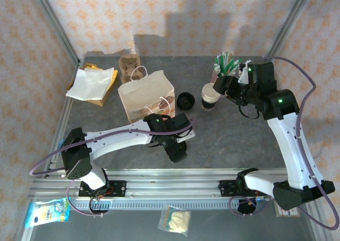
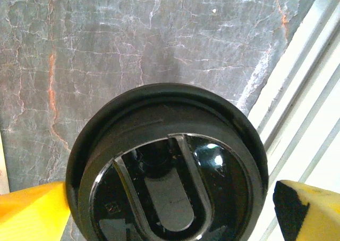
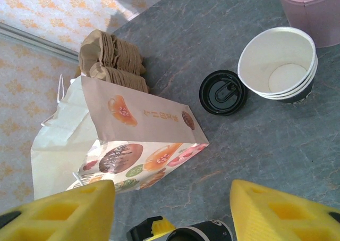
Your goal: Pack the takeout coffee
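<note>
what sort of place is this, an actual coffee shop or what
Probably a robot test cell dressed as a takeout counter, not a real shop: wallpaper panels on a metal frame enclose the table, which holds a printed paper bag and stacked pulp cup trays.

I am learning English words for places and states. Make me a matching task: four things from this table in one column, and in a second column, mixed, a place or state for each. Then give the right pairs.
Things
1. paper bag
2. stacked white cups
3. loose black lid
4. pink cup

Places or states
a. holds green-and-white straws
b. lies on the table between the bag and the white cups
c. printed with colourful pictures
d. open on top, nothing inside

Pairs: 1-c, 2-d, 3-b, 4-a
</note>
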Tool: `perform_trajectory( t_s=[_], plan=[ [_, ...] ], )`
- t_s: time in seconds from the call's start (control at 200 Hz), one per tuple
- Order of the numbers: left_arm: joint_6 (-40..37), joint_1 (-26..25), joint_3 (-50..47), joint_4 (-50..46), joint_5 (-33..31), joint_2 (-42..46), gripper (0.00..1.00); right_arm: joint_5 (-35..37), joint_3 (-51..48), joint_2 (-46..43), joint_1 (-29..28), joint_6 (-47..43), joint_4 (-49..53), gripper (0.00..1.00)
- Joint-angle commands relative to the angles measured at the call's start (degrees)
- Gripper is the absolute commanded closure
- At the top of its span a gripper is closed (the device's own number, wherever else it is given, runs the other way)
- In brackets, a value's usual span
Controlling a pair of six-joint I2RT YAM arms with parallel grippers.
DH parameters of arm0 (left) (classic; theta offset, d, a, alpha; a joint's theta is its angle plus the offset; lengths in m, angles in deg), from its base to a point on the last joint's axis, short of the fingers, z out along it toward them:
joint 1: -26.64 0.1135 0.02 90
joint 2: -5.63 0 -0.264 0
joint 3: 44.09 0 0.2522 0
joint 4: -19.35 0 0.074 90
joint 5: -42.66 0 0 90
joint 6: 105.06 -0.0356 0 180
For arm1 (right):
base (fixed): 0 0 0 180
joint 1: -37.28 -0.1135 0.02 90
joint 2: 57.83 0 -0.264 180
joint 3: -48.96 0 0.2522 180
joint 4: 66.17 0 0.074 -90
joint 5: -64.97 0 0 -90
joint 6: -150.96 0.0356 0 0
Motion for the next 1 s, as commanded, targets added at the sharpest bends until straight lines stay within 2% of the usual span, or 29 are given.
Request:
perform_trajectory(
  t_s=[0.0, 0.12, 0.24, 0.315, 0.38, 0.435, 0.525, 0.596, 0.651, 0.751, 0.831, 0.931, 0.996],
  plan=[
    [-1.4, 0.0, 2.5, -1.8, 0.9, 3.7, 0.01, 1.6, 2.0, 0.1, 0.3, -0.9, 0.9, 0.36],
    [-2.6, 0.0, 6.0, 0.0, -1.2, 7.6, 0.01, 2.3, 1.9, 0.2, 0.3, -3.1, 2.4, 0.3],
    [-3.0, 0.0, 10.6, 3.5, -6.8, 12.1, 0.01, 3.5, 2.0, 0.7, 0.3, -5.5, 4.8, 0.28],
    [-1.9, 0.2, 13.6, 6.2, -12.0, 14.5, 0.01, 3.2, 1.7, 0.9, 0.0, -6.7, 5.9, 0.28],
    [1.9, 0.5, 17.0, 8.2, -19.6, 16.0, 0.01, 2.5, 1.3, 1.0, -1.5, -7.2, 6.6, 0.28],
    [5.4, 1.9, 20.4, 8.3, -23.4, 16.7, 0.01, 3.0, 1.2, 1.0, -4.8, -7.2, 7.0, 0.28],
    [11.5, 7.2, 25.4, 6.4, -24.2, 17.3, 0.01, 7.4, 1.2, 3.4, -13.9, -6.0, 8.1, 0.27],
    [17.4, 13.0, 26.7, 5.0, -22.2, 18.4, 0.03, 10.8, 1.1, 5.5, -21.7, -4.8, 9.5, 0.27],
    [20.4, 15.3, 26.4, 5.5, -19.8, 19.9, 0.03, 12.3, 1.0, 7.5, -26.2, -3.9, 11.0, 0.27],
    [23.6, 15.7, 26.0, 6.4, -21.2, 22.9, 0.03, 16.0, 0.2, 9.8, -33.5, -1.6, 12.6, 0.27],
    [26.2, 15.8, 26.7, 3.6, -28.1, 24.4, 0.03, 17.2, -0.4, 11.3, -37.0, 1.3, 13.4, 0.31],
    [28.3, 15.9, 26.1, 0.1, -35.7, 26.2, 0.02, 17.9, -0.3, 13.2, -40.9, 5.3, 13.9, 0.44],
    [28.5, 15.9, 24.4, 0.0, -37.2, 27.6, 0.01, 17.6, -0.1, 14.6, -43.7, 7.8, 14.0, 0.5]
  ],
)
